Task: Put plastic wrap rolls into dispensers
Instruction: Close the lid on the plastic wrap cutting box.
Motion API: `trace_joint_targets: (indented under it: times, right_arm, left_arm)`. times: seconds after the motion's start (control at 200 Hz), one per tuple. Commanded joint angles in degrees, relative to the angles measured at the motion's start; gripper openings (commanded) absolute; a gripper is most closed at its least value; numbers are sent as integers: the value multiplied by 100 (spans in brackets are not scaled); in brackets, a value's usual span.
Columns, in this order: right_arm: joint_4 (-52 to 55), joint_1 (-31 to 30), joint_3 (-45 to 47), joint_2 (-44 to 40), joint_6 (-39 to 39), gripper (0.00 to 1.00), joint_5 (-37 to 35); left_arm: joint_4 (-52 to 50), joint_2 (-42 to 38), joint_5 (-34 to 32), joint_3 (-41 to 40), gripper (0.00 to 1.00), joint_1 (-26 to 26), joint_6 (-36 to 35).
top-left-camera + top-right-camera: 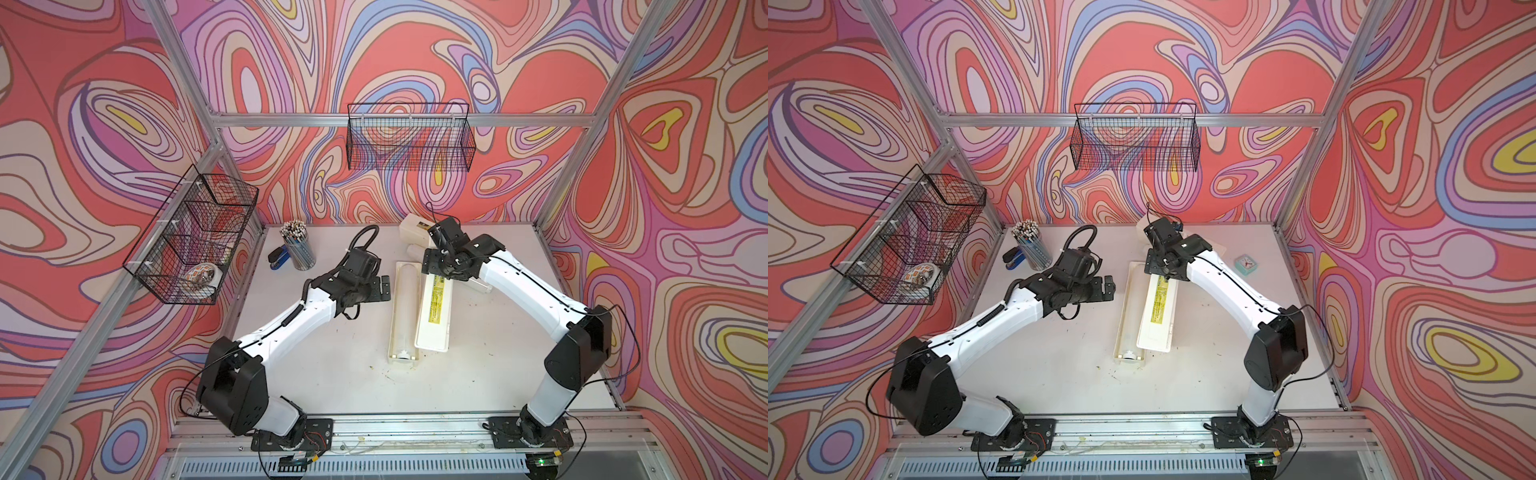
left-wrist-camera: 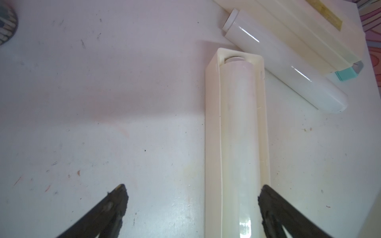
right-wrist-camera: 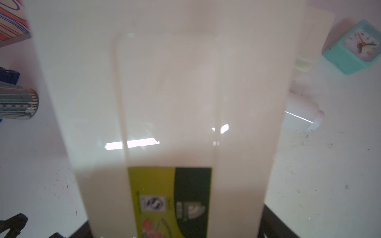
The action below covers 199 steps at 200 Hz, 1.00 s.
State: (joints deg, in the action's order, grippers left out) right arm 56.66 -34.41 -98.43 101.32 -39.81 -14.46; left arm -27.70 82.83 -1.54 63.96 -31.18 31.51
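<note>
Rolls are seen in two places. The first roll (image 2: 241,144) is laid lengthwise inside the tray of the open dispenser (image 2: 212,144), near the middle of the table (image 1: 332,374), and is enclosed by the tray walls on both long sides. The lid (image 1: 432,332) is held up beside the tray by the right gripper, its yellow-and-black label turned upward.

The second roll (image 2: 284,68) is left on the table behind the tray's far end, laid just beside the closed dispenser (image 2: 305,31) and parallel to it; in both top views it is largely hidden by the right arm.

The left gripper (image 1: 382,287) is held just beside the tray, on the side away from the lid, with its jaws spread wide and nothing between them but table and tray. The right gripper (image 1: 444,272) is placed over the far end of the lid; in the right wrist view the lid (image 3: 165,92) is clamped between the jaws, one finger at each edge.

A teal clock (image 3: 356,49) is set beyond the second roll. A pencil cup (image 1: 297,245) and a blue stapler (image 1: 277,257) are kept at the far left corner.
</note>
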Motion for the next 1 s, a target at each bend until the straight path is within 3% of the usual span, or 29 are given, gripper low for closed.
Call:
trace_joint_targets:
  times: [0.0, 0.13, 0.315, 0.421, 0.661, 0.992]
  right_arm:
    - [427, -373, -493, 490, -516, 38, -402]
    - [717, -736, -997, 929, -814, 38, -642]
    - [912, -987, -1308, 1321, -1100, 38, -932]
    - [925, -1112, -1432, 1476, -1205, 39, -1068]
    - [737, -1281, -1529, 1720, -1249, 39, -1388]
    - [683, -1290, -1311, 1602, -1069, 39, -1618]
  left_arm:
    - [133, -386, 620, -549, 100, 156, -94]
    - [436, -887, 945, -949, 100, 403, -316]
    - [486, -1627, 635, -1253, 100, 410, -692]
    - [419, -1742, 846, -1357, 100, 415, -511]
    - [808, -1757, 2219, -1830, 100, 410, -182]
    - [1196, -2065, 2704, -2304, 100, 410, -158]
